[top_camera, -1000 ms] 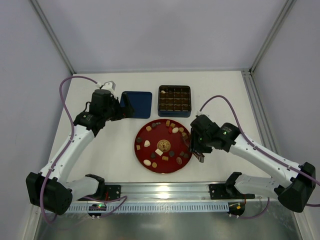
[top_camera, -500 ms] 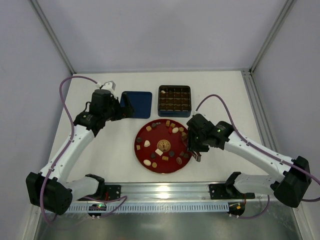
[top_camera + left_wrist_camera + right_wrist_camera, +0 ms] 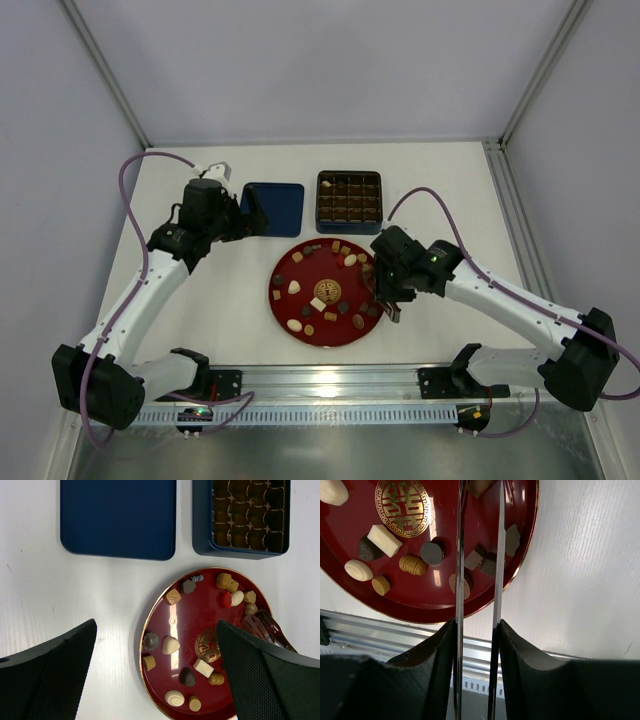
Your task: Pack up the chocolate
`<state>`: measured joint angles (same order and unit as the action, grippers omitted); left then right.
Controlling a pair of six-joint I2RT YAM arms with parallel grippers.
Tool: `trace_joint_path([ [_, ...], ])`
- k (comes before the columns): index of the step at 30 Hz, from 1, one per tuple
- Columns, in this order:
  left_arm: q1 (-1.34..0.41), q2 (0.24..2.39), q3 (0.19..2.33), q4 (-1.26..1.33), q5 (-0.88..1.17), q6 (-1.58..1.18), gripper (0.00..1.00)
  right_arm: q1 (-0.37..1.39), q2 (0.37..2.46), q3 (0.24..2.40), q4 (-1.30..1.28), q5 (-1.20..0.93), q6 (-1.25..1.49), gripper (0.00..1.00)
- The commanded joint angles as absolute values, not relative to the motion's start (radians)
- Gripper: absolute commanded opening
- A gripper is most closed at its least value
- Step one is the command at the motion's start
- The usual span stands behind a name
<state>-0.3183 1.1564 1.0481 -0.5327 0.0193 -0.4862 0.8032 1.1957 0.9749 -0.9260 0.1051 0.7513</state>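
Several chocolate pieces (image 3: 322, 303), dark brown, light brown and cream-white, lie spread on the round red plate (image 3: 276, 290); they also show in the left wrist view (image 3: 170, 644) and the right wrist view (image 3: 383, 540). My right gripper (image 3: 389, 297) is shut on metal tongs (image 3: 460, 555) that reach over the plate's right side. The tong tips (image 3: 264, 626) sit by a light brown piece (image 3: 479, 485) at the frame's top edge. My left gripper (image 3: 249, 215) is open and empty, held high above the table left of the plate.
The square dark-blue tin (image 3: 349, 200) with a gridded insert stands behind the plate, its flat blue lid (image 3: 273, 208) to its left. A metal rail (image 3: 330, 380) runs along the near table edge.
My right gripper has moved only slightly left with the tongs, still at the plate's right rim. The left arm has not moved.
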Motion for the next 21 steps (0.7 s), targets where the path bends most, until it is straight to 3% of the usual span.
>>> trace_joint_path([
  [1, -0.313, 1.14, 1.055, -0.511, 0.011, -0.476, 1.0, 0.807, 1.177, 1.037, -0.93, 0.106, 0.735, 0.34],
  [21, -0.313, 1.14, 1.052, -0.511, 0.008, -0.476, 1.0, 0.807, 1.2, 1.134, -0.962, 0.072, 0.686, 0.33],
])
